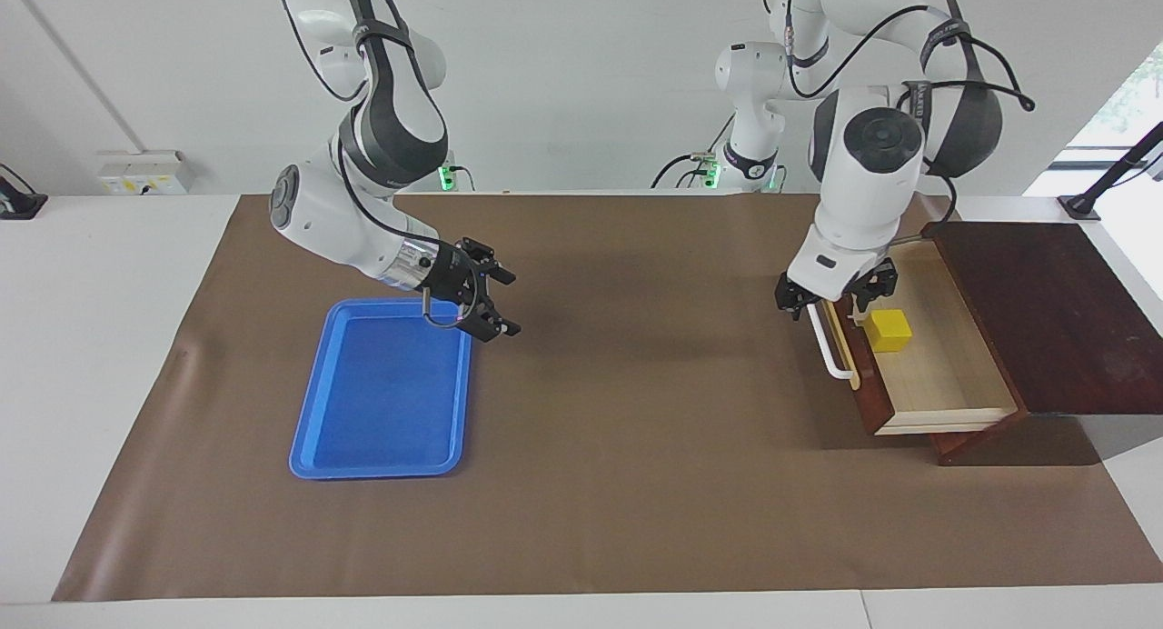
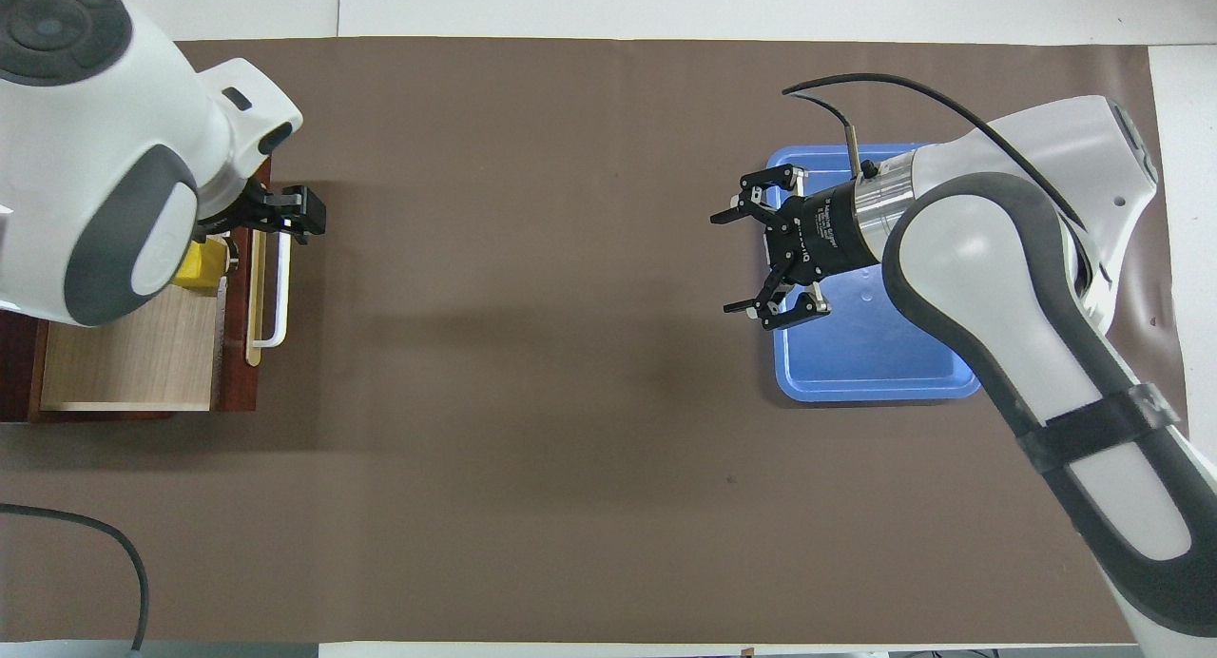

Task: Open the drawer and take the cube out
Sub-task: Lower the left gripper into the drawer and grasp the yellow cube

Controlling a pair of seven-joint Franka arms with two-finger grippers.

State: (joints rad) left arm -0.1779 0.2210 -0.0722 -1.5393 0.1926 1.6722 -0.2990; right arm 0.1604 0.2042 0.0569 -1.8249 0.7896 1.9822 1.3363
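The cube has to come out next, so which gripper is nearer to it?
Left. The left gripper, open, hangs over the drawer front, right beside the cube. The right gripper, open, is over the tray corner, at the right arm's end.

Bright, even light; soft shadows; sharp focus.
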